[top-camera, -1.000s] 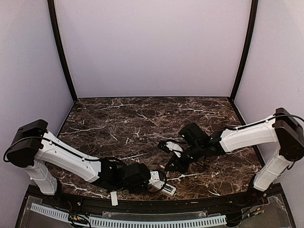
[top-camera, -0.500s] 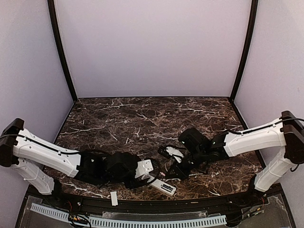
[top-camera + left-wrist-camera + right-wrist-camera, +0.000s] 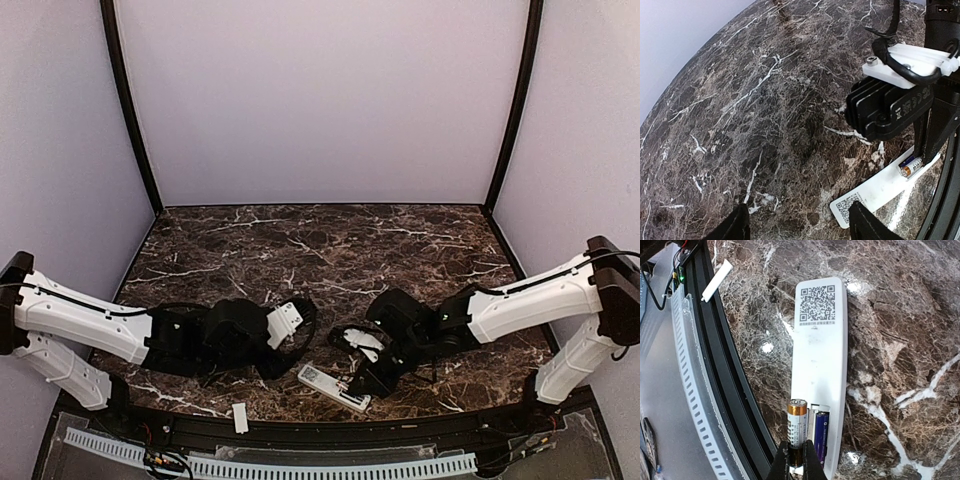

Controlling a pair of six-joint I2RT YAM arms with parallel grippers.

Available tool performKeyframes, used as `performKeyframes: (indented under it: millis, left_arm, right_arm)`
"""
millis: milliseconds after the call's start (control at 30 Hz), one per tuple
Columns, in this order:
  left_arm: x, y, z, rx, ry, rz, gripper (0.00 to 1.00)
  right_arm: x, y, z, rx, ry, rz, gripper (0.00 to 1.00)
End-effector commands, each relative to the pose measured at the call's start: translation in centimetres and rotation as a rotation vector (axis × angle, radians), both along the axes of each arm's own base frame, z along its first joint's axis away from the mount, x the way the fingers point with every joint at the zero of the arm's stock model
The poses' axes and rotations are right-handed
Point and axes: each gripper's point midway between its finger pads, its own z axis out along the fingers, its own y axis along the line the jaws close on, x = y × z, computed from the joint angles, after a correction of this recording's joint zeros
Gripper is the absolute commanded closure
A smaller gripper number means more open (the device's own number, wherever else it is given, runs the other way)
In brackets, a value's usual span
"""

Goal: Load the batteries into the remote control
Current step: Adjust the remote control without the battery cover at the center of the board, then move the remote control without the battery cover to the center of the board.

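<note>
The remote control (image 3: 820,350) lies face down near the table's front edge, QR label up, with its battery bay uncovered; it also shows as the remote control (image 3: 333,388) (image 3: 880,187). One blue battery (image 3: 821,435) sits in the bay's right slot. My right gripper (image 3: 796,460) (image 3: 364,383) is shut on a gold-and-white battery (image 3: 798,427) (image 3: 911,167), held lengthwise over the left slot. My left gripper (image 3: 800,227) (image 3: 297,328) stands open and empty, just left of the remote's label end and apart from it.
A short flat white strip (image 3: 240,417) (image 3: 717,280) lies on the black front rail (image 3: 735,390), left of the remote. A grey slotted cable duct (image 3: 270,466) runs below the rail. Purple walls close the table's back and sides.
My left gripper has come off the remote, pulled back left and away from the front edge. My right gripper has carried its battery down to the remote's open bay.
</note>
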Motion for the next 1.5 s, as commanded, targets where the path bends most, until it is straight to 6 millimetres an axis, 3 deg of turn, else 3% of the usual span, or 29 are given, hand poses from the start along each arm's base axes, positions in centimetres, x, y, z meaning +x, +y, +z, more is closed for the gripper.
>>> performKeyframes:
  millis: [0,533,733,1033,1467]
  left_arm:
    - [0.1,-0.1,-0.9,0.002,0.036,0.030,0.33]
    - [0.1,0.9,-0.6,-0.021,0.032,0.047,0.33]
    - [0.0,1.1,-0.7,-0.020,0.038,0.049,0.33]
    - [0.0,1.0,-0.6,-0.026,0.038,0.045,0.33]
    - [-0.3,1.2,-1.1,-0.036,0.068,0.037,0.33]
  right_arm:
    - [-0.2,0.0,-1.4,-0.027,-0.007,-0.026,1.00]
    - [-0.8,-0.1,-2.8,-0.053,0.005,-0.005,1.00]
    - [-0.8,-0.4,-2.9,-0.065,-0.003,-0.008,0.91]
    - [-0.4,-0.1,-2.2,-0.069,-0.023,-0.003,0.85]
    - [-0.2,0.8,0.4,-0.030,-0.063,0.049,0.81]
